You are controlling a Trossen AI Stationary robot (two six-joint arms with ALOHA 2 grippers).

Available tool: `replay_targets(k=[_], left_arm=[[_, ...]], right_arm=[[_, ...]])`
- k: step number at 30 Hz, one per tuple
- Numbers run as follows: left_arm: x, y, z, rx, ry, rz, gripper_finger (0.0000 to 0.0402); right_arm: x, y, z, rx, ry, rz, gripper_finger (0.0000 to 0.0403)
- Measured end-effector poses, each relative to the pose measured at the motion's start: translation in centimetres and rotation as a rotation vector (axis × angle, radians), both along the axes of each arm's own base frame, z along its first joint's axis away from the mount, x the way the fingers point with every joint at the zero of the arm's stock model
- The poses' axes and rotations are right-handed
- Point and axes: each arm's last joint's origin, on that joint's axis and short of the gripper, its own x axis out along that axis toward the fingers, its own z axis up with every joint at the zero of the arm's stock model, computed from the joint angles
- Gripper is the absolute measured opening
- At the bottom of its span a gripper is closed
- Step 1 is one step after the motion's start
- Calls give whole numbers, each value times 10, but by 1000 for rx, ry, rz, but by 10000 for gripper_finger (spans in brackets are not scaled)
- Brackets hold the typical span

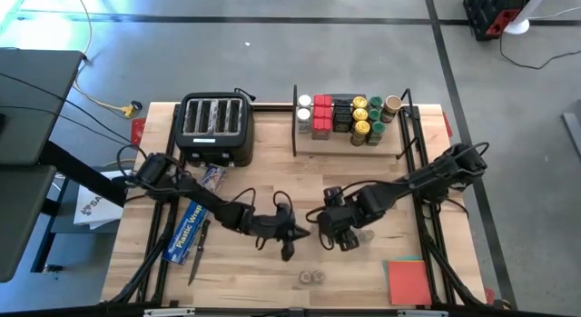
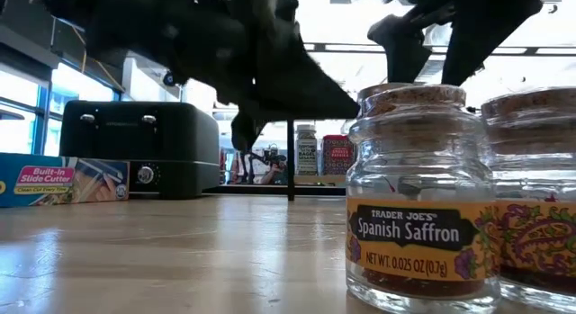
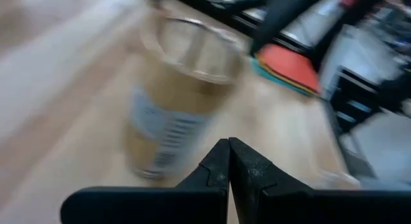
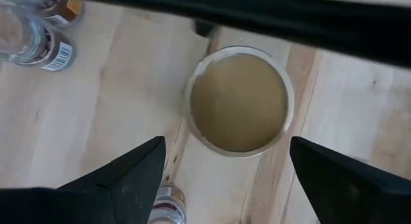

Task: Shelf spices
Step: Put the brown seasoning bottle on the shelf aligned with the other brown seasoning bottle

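free: bare table (image 1: 254,272) front-left | blocked: toaster (image 1: 216,126), blue box (image 1: 188,233), 2 saffron jars (image 1: 311,277)

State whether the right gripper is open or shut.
Open. The right gripper has its two dark fingers spread wide apart, above a round jar on the table.

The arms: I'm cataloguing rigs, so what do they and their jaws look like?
Both arms are dark, jointed, with black cables looping along them. The left gripper ends in matte black, wedge-shaped tips with notched inner edges; the right gripper has broad, black, triangular tips. No markings visible.
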Motion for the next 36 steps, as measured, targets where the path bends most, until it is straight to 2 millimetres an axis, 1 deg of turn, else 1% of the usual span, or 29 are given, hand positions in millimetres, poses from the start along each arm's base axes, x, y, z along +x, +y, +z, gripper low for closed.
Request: replay_targets(k=[4,10,14,18,23,28,31,36], left_arm=[[5,15,-1,26,-7,92,0],[11,30,2,44,-39,94,0],[13,35,1,55,-36,120,0],[11,33,6,82,-48,104,0],[5,26,15,109,-29,82,0],[-6,19,24,154,40,89,0],[-13,16,27,176,81,119,0],[-18,13,24,177,128,132,0]], right_arm=[[1,-1,0,20,4,2,328],[-2,10,0,66,7,21,328],[-7,14,0,47,17,-24,328],[-15,18,7,-29,-26,-62,328],[-19,26,14,-73,-80,48,328],[-12,26,16,-37,-114,194,328],[-4,22,16,-26,-153,232,328],[0,15,13,-131,-146,317,330]])
